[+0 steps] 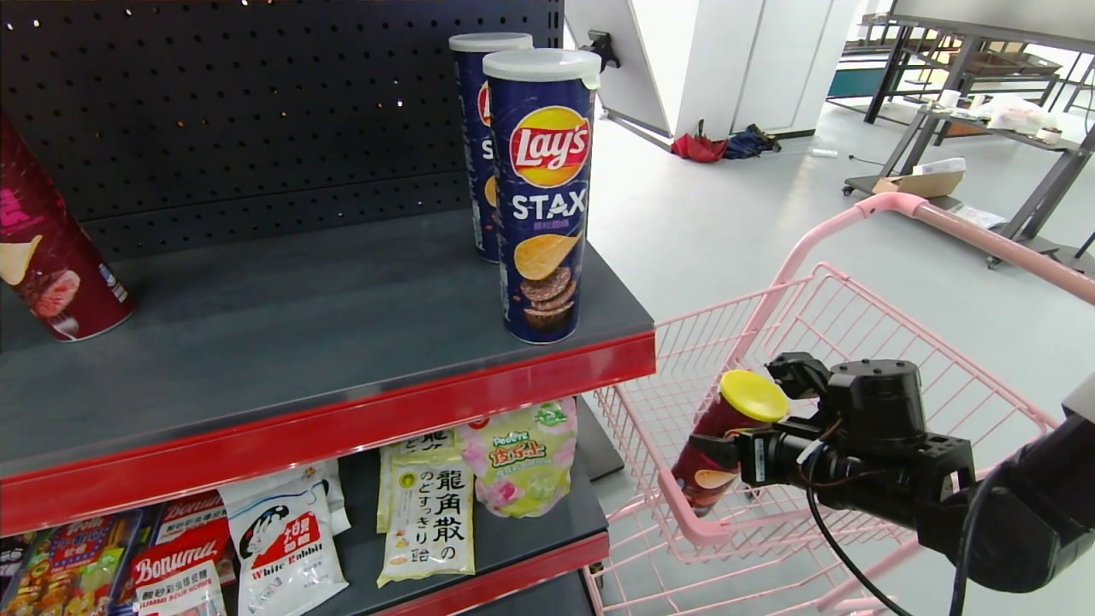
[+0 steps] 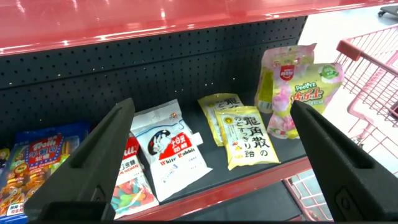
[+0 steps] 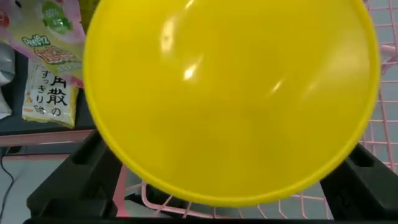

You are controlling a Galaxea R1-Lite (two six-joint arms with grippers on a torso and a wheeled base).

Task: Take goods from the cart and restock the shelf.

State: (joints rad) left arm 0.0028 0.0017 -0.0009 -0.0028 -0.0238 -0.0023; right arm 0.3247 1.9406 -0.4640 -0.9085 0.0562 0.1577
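Lower right of the head frame: my right pincer [image 1: 744, 419] is open around a tilted dark-red chip can [image 1: 706, 470], yellow lid [image 1: 753, 395] uppermost, at the pink cart [image 1: 684, 524] corner; my left pincer [image 2: 211, 106] gapes wide.

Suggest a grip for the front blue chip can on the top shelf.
Probably best to grip the front blue can around its mid-body, coming in level from the shelf's open front with the fingers on either side. It stands upright and round near the front edge. A second blue can right behind it and the pegboard block the back.
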